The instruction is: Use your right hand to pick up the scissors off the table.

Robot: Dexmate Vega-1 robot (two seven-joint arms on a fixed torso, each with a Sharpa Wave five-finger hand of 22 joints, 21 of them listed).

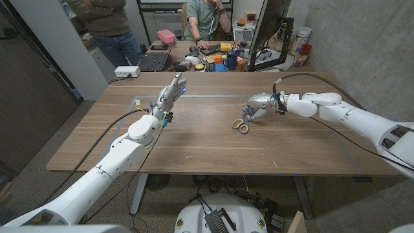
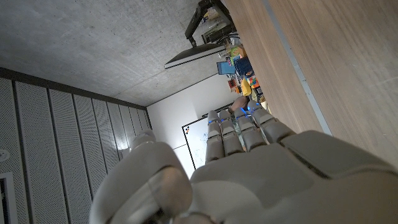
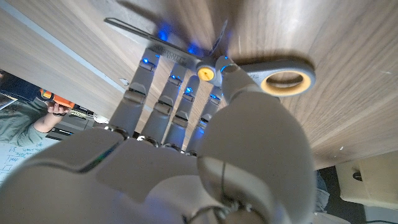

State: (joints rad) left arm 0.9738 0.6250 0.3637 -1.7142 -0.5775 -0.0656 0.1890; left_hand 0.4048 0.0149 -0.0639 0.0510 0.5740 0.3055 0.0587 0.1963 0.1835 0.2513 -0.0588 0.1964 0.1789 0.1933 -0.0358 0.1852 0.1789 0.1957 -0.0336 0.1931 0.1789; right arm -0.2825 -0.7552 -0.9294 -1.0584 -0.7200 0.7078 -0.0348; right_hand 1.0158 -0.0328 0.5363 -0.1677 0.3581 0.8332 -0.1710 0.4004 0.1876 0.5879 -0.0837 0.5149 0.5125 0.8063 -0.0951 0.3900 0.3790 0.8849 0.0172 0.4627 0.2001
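Right hand [image 1: 259, 107] lowered over scissors [image 1: 241, 125] at table [image 1: 194, 149] centre-right, fingers [image 3: 163, 99] curled onto blades, thumb at pivot; handles lying at seven o'clock of hand. Firm grasp unclear.

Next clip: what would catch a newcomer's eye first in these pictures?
First the right hand, low over the middle of the wooden table, its fingers on the scissors, whose yellow-trimmed grey handles stick out toward the robot. Whether it already grips them is hard to tell. Next the left hand, raised above the table's left part with fingers extended, holding nothing.
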